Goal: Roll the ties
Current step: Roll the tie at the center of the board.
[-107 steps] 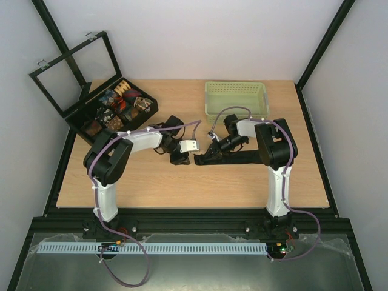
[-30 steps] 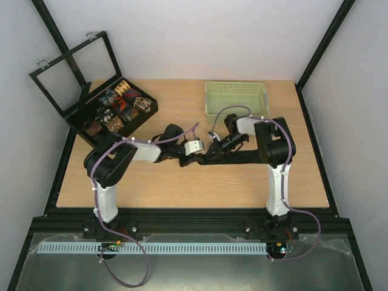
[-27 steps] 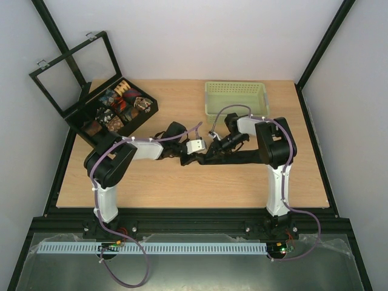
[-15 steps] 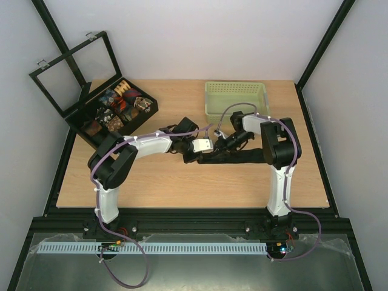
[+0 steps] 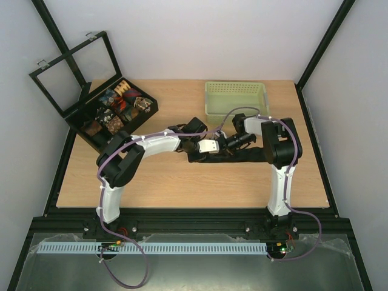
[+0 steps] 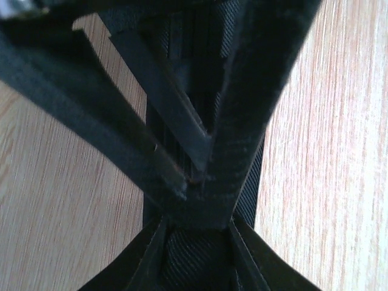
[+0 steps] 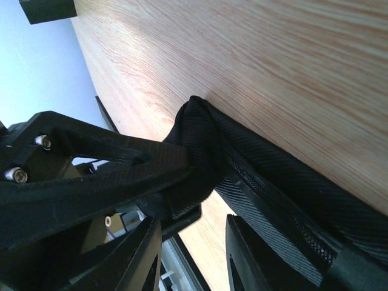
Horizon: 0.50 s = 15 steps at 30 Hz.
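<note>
Black tie stretches from both grippers toward 3 o'clock along the surface; right gripper stands released, left gripper straddles fabric, grip unclear

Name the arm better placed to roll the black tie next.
Left, probably. The left gripper sits right over the folded end of the black tie, ready to turn it over. The right gripper stands open farther along the strip.
</note>
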{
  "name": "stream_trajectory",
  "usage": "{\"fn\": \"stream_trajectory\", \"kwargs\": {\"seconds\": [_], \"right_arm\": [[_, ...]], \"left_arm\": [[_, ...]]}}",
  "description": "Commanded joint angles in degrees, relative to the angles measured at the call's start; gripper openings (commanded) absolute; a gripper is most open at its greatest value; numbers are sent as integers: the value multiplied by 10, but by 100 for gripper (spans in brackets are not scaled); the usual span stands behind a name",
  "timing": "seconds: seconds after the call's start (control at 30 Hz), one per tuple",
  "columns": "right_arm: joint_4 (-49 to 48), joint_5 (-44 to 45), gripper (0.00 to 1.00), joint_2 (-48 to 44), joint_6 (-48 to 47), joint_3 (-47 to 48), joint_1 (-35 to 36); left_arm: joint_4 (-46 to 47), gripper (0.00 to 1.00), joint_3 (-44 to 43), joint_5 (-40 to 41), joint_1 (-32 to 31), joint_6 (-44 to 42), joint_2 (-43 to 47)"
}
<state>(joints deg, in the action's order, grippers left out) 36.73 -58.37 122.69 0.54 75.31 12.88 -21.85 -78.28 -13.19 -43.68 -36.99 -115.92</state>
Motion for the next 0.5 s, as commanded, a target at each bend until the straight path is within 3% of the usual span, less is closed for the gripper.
{"fn": "stream_trajectory", "kwargs": {"seconds": [0.0, 0.23, 0.37, 0.47], "right_arm": [[5, -33, 31, 20, 9, -2, 2], [3, -41, 33, 14, 9, -3, 2], [6, -46, 41, 10, 6, 0, 6], [-1, -30, 39, 9, 8, -3, 13]], "left_arm": [[-59, 28, 41, 18, -7, 8, -65], [-57, 28, 37, 22, -11, 17, -82], [-65, 27, 25, 24, -11, 18, -92], [-69, 27, 19, 21, -11, 20, -97]]}}
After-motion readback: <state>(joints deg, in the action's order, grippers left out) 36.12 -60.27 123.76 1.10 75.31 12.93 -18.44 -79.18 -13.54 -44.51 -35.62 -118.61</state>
